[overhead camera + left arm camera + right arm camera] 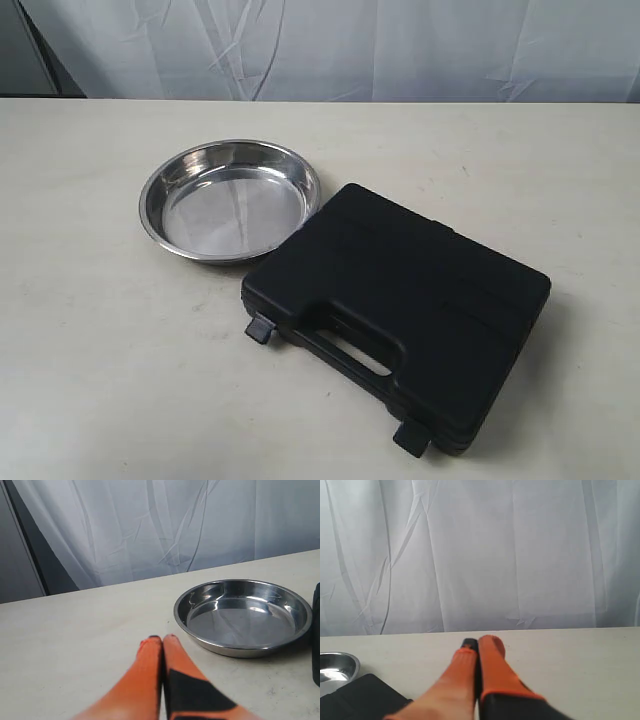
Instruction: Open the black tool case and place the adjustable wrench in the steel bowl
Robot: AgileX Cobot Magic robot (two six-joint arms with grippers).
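Observation:
The black tool case (400,305) lies shut on the table, handle cutout and two small latches (260,328) facing the front edge. Its corner shows in the right wrist view (362,697) and a sliver in the left wrist view (316,635). The steel bowl (231,200) sits empty just behind the case's left corner, also in the left wrist view (243,616) and the right wrist view (337,665). The adjustable wrench is hidden. My left gripper (162,639) is shut and empty, a little short of the bowl. My right gripper (480,642) is shut over bare table. Neither arm shows in the exterior view.
The pale table (100,350) runs back to a white curtain (330,45). A dark strip (30,550) stands beside the curtain in the left wrist view.

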